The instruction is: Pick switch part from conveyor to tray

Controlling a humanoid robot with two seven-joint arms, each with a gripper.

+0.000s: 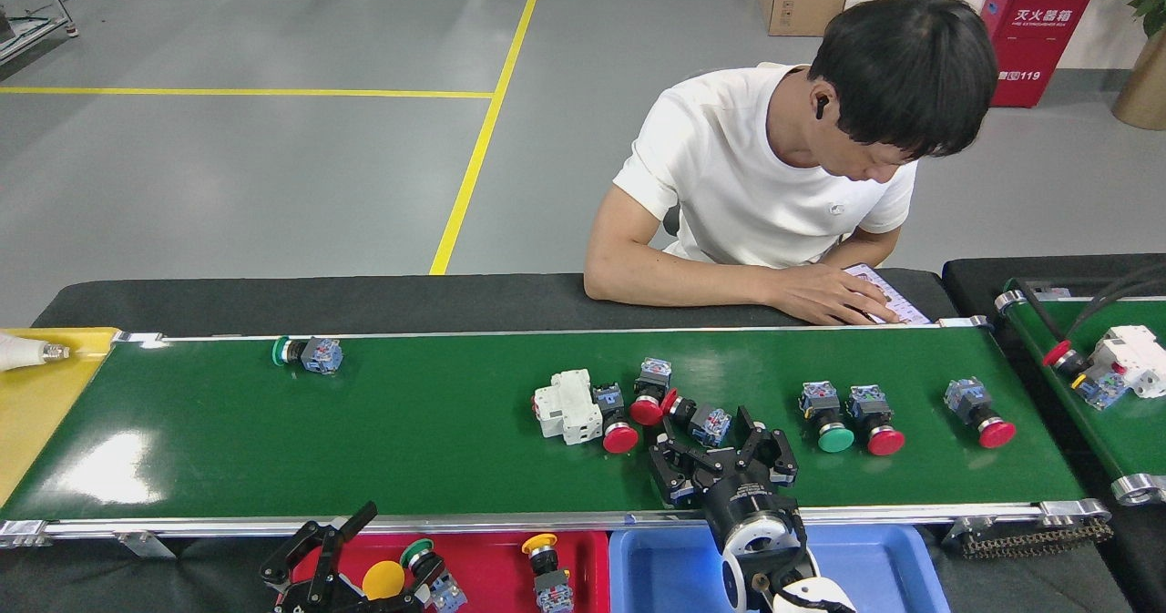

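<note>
The long glossy dark-green conveyor (364,431) with silver side rails is being seen running left to right across the head view; a green-capped push-button switch part (428,569) is lying in the shallow bright-red plastic tray (492,563) below the belt's near rail, its long axis slanted, green cap pointing up-left and blue-grey contact block down-right; a round yellow cap (383,579) is lying just beside it, and a yellow-capped switch (545,567) is resting further right in the same tray, cap toward the belt; the blue plastic tray (665,567) alongside is being partly hidden by the right arm. The left gripper (364,549) is being held over the red tray with its black fingers spread apart, holding nothing; the right gripper (720,444) is being held over the belt with fingers parted around a red-capped switch (697,417) lying with its cap up-left; whether it is being touched cannot be told.
</note>
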